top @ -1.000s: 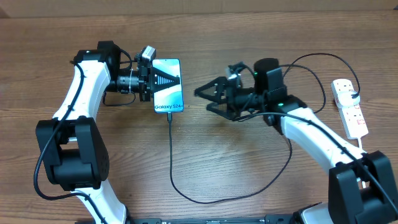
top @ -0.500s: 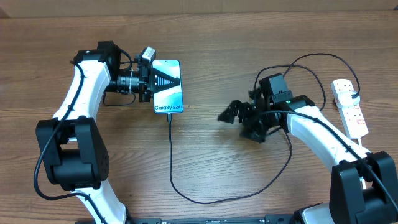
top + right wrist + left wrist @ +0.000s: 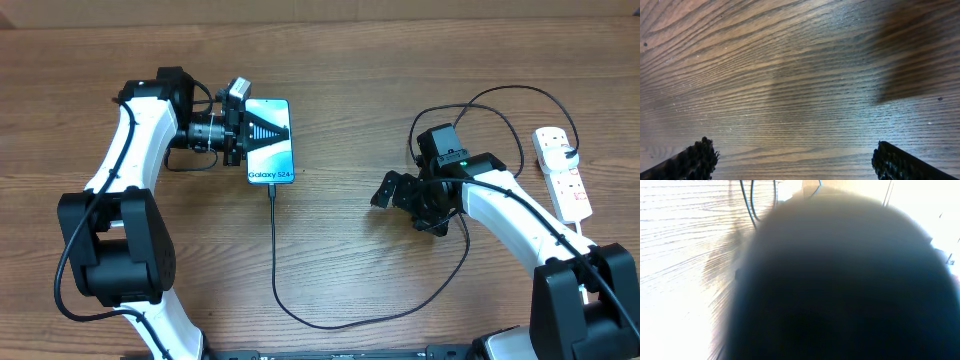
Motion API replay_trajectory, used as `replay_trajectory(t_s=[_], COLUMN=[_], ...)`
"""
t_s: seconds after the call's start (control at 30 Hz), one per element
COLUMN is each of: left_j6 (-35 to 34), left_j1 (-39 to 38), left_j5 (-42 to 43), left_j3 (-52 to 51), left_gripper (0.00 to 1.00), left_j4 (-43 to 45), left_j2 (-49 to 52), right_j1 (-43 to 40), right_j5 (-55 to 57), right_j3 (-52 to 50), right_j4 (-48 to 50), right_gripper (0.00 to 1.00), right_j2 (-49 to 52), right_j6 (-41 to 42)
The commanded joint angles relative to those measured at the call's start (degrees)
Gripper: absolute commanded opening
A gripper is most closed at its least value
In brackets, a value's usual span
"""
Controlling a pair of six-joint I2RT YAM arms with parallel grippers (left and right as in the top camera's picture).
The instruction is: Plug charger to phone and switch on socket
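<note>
The phone (image 3: pixel 272 150) is held flat above the table in my left gripper, its light blue screen up and the "Galaxy S24" text at its near end. My left gripper (image 3: pixel 281 128) is shut, and its dark fingers lie across the screen. The left wrist view is almost filled by a dark blur. The charger (image 3: pixel 276 262), a thin black cable, meets the phone's near end with its connector (image 3: pixel 273 189), loops round the front and runs up to the socket (image 3: pixel 563 178) at the far right. My right gripper (image 3: pixel 386 190) (image 3: pixel 797 167) hangs open over bare wood, with nothing between its fingertips (image 3: pixel 696 159).
A black plug (image 3: pixel 570 152) sits in the white socket strip near its far end. The cable loop (image 3: pixel 497 92) arcs behind my right arm. The wooden table (image 3: pixel 340 60) reaches the far edge of the view.
My right arm has pulled back to the right, away from the phone, and its gripper now points down at the table. The left arm and the phone have not moved.
</note>
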Motion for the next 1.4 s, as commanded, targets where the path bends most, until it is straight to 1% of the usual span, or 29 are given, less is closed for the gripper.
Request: replay_trajectory(t_s=[0.0,0.2,0.27,0.3,0.33,0.43,0.47,0.5,0.53,0.6,0.67,0.7,0.73,0.77,0.8,0.83,0.87,0.93,1.07,1.13,1.2,1.37], left_j6=[0.7,0.7,0.7,0.7,0.7,0.7,0.7,0.7,0.7,0.7,0.7,0.7,0.7,0.7,0.7,0.7,0.7,0.7,0.7,0.7,0.7,0.8], left_j1=[0.1,0.1,0.1,0.1,0.1,0.1,0.1,0.1,0.1,0.1,0.1,0.1,0.1,0.1,0.1,0.1,0.1,0.1,0.1,0.1,0.1,0.1], left_j5=[1.3,1.3,1.3,1.3,1.3,1.3,1.3,1.3,1.3,1.4,1.4,1.4,1.4,1.4,1.4,1.4,1.4,1.4,1.4,1.4,1.4,2.7], left_j3=[0.6,0.6,0.6,0.6,0.6,0.6,0.6,0.6,0.6,0.6,0.6,0.6,0.6,0.6,0.6,0.6,0.6,0.6,0.6,0.6,0.6,0.6], left_gripper=[0.04,0.04,0.04,0.04,0.04,0.04,0.04,0.04,0.04,0.04,0.04,0.04,0.04,0.04,0.04,0.04,0.04,0.04,0.04,0.04,0.04,0.04], left_j4=[-0.2,-0.2,-0.2,-0.2,-0.2,-0.2,-0.2,-0.2,-0.2,-0.2,-0.2,-0.2,-0.2,-0.2,-0.2,-0.2,-0.2,-0.2,0.1,0.3,0.4,0.5], left_j2=[-2.4,-2.4,-2.4,-2.4,-2.4,-2.4,-2.4,-2.4,-2.4,-2.4,-2.4,-2.4,-2.4,-2.4,-2.4,-2.4,-2.4,-2.4,-2.4,-2.4,-2.4,-2.4], right_j1=[-0.1,-0.1,-0.1,-0.1,-0.1,-0.1,-0.1,-0.1,-0.1,-0.1,-0.1,-0.1,-0.1,-0.1,-0.2,-0.5,-0.8,-1.4,-1.6,-1.4,-0.8,1.1], right_j5=[1.1,0.7,0.1,0.1,0.1,0.0,-0.3,-0.8,-1.3,-1.9,-1.9,-1.9,-1.9,-1.9,-1.9,-2.9,-5.7,-17.2,-33.5,-43.6,-52.3,-53.8], right_j3=[0.5,0.5,0.5,0.5,0.5,0.5,0.5,0.5,0.5,0.5,0.5,0.5,0.5,0.5,0.7,1.0,1.4,2.8,5.6,6.1,6.1,6.1], right_j4=[0.1,0.1,0.1,0.1,0.1,0.2,0.2,0.2,0.2,0.2,0.2,0.2,0.5,0.7,0.7,0.5,0.3,0.8,0.9,1.4,1.9,4.7], right_gripper=[1.0,1.0,0.93,0.87,0.79,0.65,0.55,0.51,0.45,0.24,0.1,0.07,0.07,0.11,0.2,0.33,0.38,0.41,0.43,0.44,0.49,0.52], right_j2=[-0.8,-0.8,-0.8,-0.8,-0.8,-0.8,-0.8,-0.8,-0.8,-0.8,-0.8,-0.8,-0.8,-0.8,-0.8,-0.8,-0.8,-0.8,-0.8,-0.8,-0.8,-0.8], right_j6=[-0.4,-0.4,-0.4,-0.4,-0.4,-0.4,-0.4,-0.4,-0.4,-0.4,-0.5,-0.4,-0.4,-0.5,-0.5,-1.1,-3.6,-12.1,-21.0,-27.1,-30.7,-29.6])
